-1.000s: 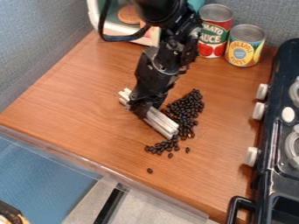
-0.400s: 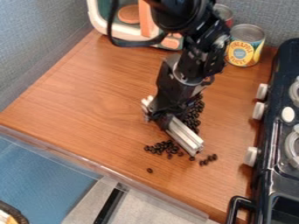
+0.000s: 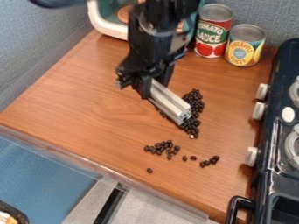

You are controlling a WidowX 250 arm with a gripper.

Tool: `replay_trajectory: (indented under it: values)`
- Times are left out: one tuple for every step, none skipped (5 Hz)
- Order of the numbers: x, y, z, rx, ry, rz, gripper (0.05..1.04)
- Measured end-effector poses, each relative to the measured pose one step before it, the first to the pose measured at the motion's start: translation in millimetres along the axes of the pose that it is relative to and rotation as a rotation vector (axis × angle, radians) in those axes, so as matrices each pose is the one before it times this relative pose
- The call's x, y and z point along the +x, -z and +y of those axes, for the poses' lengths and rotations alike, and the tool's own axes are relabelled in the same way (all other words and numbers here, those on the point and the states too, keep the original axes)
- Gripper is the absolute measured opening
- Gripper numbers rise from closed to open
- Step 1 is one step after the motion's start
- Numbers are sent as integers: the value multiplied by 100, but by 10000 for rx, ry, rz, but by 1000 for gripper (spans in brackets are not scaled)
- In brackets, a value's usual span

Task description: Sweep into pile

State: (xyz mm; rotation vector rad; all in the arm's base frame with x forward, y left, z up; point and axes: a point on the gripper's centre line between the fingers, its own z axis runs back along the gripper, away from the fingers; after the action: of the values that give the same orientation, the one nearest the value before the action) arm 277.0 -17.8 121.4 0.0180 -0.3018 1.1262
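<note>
The black gripper (image 3: 144, 88) is drawn in to the width of a pale metal bar (image 3: 170, 101), clamping it near its upper end, with the far end pointing toward 4 or 5 o'clock. The ribbed bar looks stiff and fairly light; gripped so far from its sweeping end, it could twist. A hold nearer the middle would probably steer better.

From the gripper, the main heap of dark beans (image 3: 193, 106) lies at 4 o'clock, just beside the bar's far end. A loose cluster (image 3: 162, 147) sits between 5 and 6 o'clock, a few strays (image 3: 208, 162) at 5, and a lone bean (image 3: 149, 170) at 6. The beans look small, hard and light, apt to roll or skitter, so low, slow strokes toward 1 o'clock should gather the outliers.

Farther out, a red-and-green can (image 3: 212, 36) stands upright between 1 and 2 o'clock, and a yellow-and-blue can (image 3: 243, 49) at 2; their labels suggest tomato and pineapple. At 11 o'clock, a white-rimmed container (image 3: 109, 29) holds a round brown piece (image 3: 124, 14).
</note>
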Motion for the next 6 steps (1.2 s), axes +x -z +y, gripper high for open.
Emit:
replay_trajectory:
  values:
    - [912,-1757,2254,215,-936,470,367]
    - [-767,2111,2283,1231,-702,-19,367]
    - [-1117,2763,884,1011,-271,12,367]
    - [-1220,3239,-54,924,-251,-300,367]
    - [-562,2625,-260,1018,-484,-195,367]
    - [-400,829,-978,507,-320,-181,368]
